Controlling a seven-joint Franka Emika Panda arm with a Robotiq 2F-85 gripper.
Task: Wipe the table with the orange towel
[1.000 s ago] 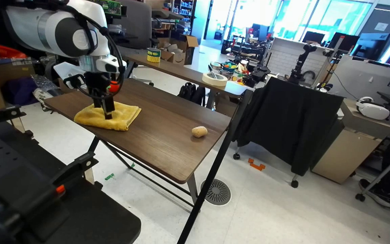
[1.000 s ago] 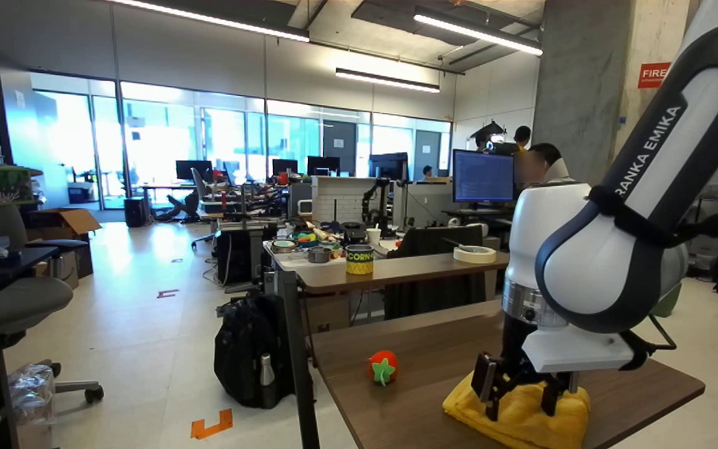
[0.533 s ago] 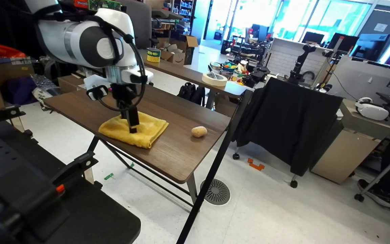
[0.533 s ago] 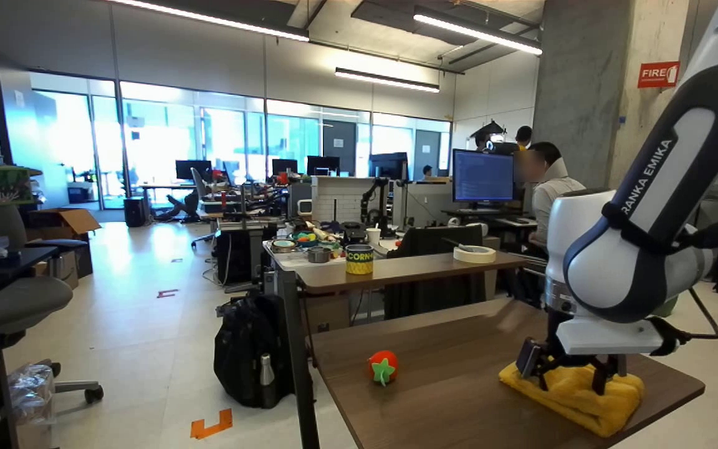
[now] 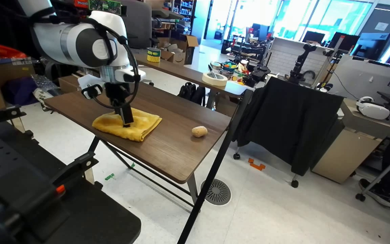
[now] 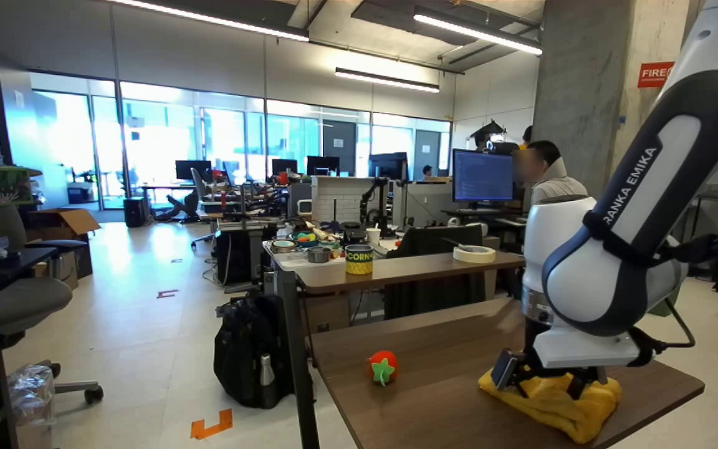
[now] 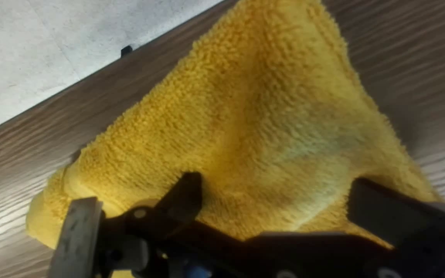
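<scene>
- Bench [image 5: 174, 149]: the wood-grain top I work, mid-wipe by my judgement.
- Yellow towel [image 7: 226, 116]: folded beneath me, just slid back along the bench; likely a return stroke.
- Jaws: mine, spread apart, released, fingertips [image 7: 187, 195] pressed on the towel.
- Potato [image 5: 199, 131]: farther from the towel than moments ago, its patch likely awaiting a wipe.
</scene>
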